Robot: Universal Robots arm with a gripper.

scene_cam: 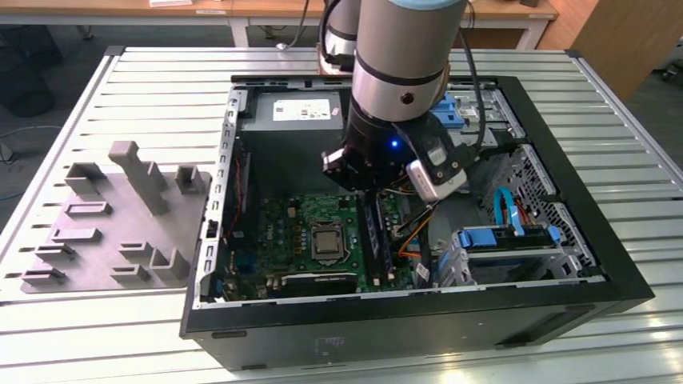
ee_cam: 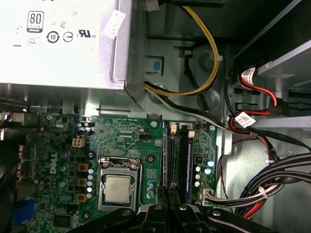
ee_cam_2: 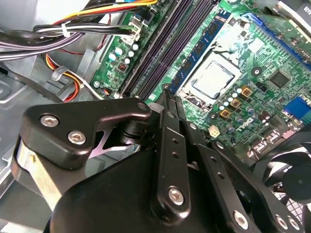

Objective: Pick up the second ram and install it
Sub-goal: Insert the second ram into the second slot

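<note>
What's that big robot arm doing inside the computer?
The robot arm is reaching down into an open computer case. Its gripper hangs just above the long black memory slots, next to the square silver processor. A blue-green memory stick sits in one slot. Whether the gripper is carrying another stick can't be told.

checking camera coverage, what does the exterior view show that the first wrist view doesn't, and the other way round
Exterior view adds: the grey fixture block on the slatted table, and the arm. First wrist view adds: the yellow cable loop and the tagged red-black wires. Shared: the motherboard, the processor socket and the power supply.
</note>
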